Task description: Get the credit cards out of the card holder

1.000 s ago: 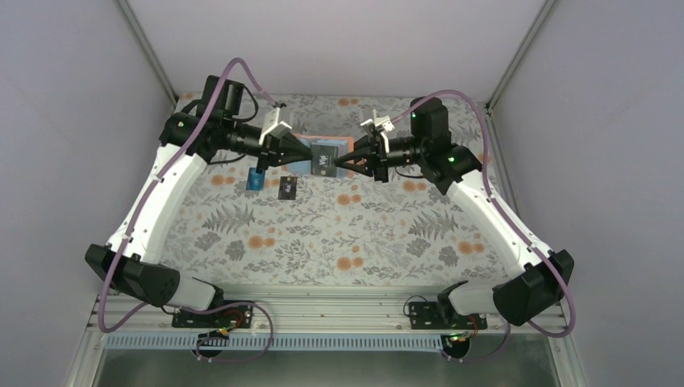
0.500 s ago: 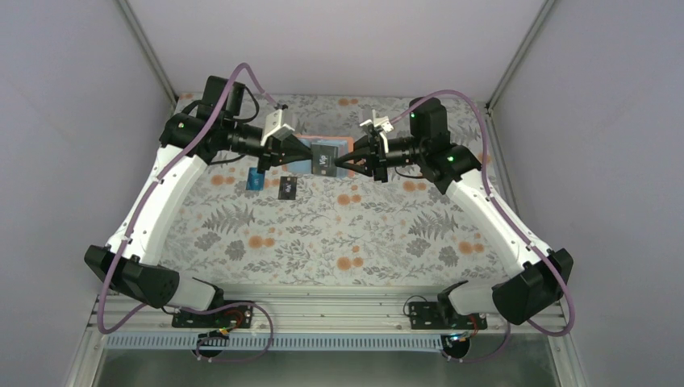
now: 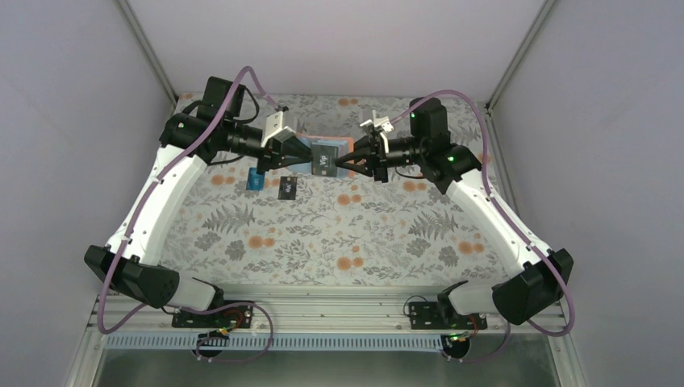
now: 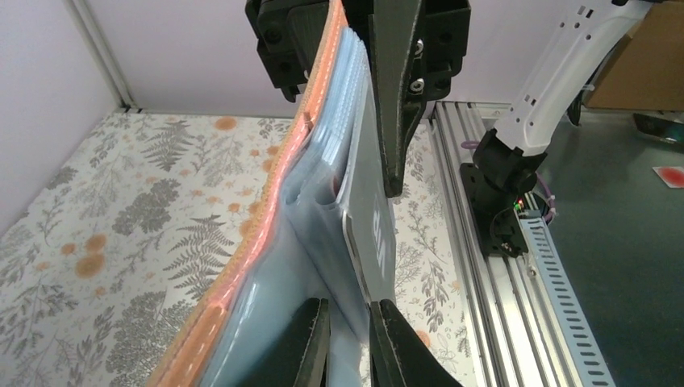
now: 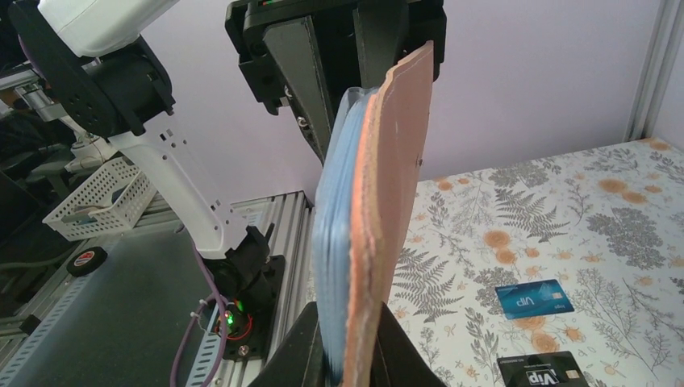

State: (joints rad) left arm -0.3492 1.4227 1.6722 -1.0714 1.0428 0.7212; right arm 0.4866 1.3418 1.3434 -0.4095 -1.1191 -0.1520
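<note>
both arms meet at the far middle of the table [image 3: 339,234]. the card holder [image 4: 258,274] hangs in the air between them, clear of the cloth and held on edge. its long axis runs left to right, from one gripper to the other. the tan outside faces far and the light blue pockets face near.

left gripper [image 4: 348,322]: jaws part open at the third card's left edge, not pinching yet. right gripper [image 5: 345,330]: jaws narrow, clamped over the right end, tan skin and blue layers together.

two credit cards are out and lie flat on the table, near and to the left of the holder. they are the blue card [image 5: 534,298] and, just beside it, the black card [image 5: 542,371]. a third card [image 4: 373,234] sits in a pocket; it is black too.

the relation that matters: the third card lies across the holder's long axis. overhead its face shows in the right half, nearer the right gripper. in the left wrist view its near corner comes right down to the left fingertips. i cannot tell whether that corner is between the left fingers or just beside them.

my read: last card of three. the left arm should draw it out leftward along that axis while the right arm anchors the holder. the risk is that the pinch will get pocket film only, so the holder would be dragged and the card would stay in.
</note>
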